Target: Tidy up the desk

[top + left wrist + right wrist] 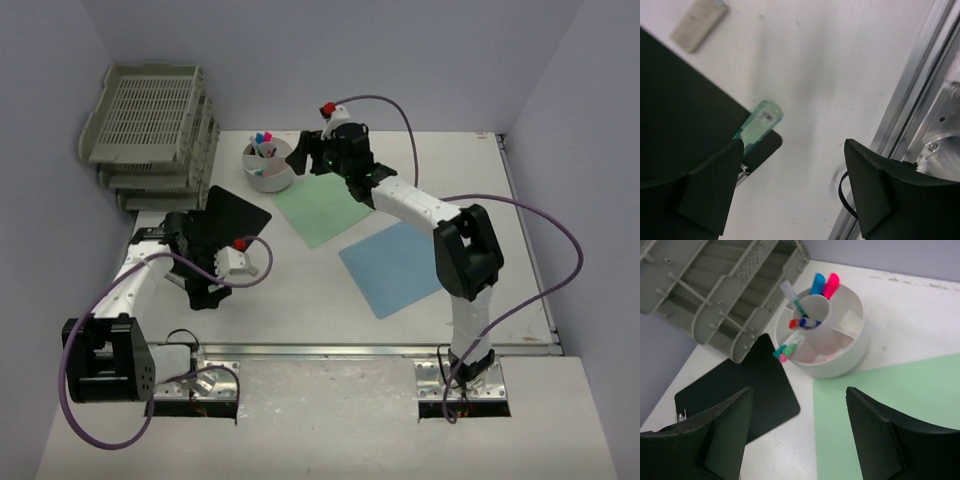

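Two sheets lie on the desk (pixel 300 300), which fills the middle of the top view: one green sheet (pixel 320 210) at centre, one blue sheet (pixel 395 265) lower right of it. One black clipboard (pixel 238 212) sits at left, with one white organizer (pixel 270 182) above it. Both grippers gape wide and hold nothing — the left gripper (pixel 794 165) near one green highlighter (pixel 760 122), the right gripper (pixel 799 405) facing the organizer.

The green highlighter's (pixel 760 122) lower end is hidden behind the left finger (pixel 710 190). The left edge crops the black clipboard (pixel 680 100), and the top edge crops a pale block (pixel 699 22) at upper left.
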You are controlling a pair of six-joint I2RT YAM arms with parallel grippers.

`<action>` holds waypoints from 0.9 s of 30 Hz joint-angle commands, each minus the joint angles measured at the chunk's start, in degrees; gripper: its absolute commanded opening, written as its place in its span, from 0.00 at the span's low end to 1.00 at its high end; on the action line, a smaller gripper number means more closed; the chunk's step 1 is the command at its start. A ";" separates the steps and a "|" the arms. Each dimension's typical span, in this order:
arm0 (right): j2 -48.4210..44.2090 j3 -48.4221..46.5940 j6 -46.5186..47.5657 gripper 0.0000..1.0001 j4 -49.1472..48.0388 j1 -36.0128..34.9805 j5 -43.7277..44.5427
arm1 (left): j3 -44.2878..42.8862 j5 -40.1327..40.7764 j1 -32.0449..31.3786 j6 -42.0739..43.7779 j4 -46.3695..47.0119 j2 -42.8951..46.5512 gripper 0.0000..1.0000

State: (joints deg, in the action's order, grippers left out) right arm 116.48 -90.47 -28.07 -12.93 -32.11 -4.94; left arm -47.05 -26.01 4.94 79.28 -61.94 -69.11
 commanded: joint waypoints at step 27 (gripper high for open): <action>-31.16 33.78 1.00 0.82 20.91 21.07 -9.10 | 2.91 8.52 -10.45 24.75 10.97 -10.29 0.75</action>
State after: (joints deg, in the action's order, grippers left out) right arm 85.68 -55.46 -28.55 7.94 -11.71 -12.86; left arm -44.25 -16.89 -4.95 101.42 -50.85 -78.55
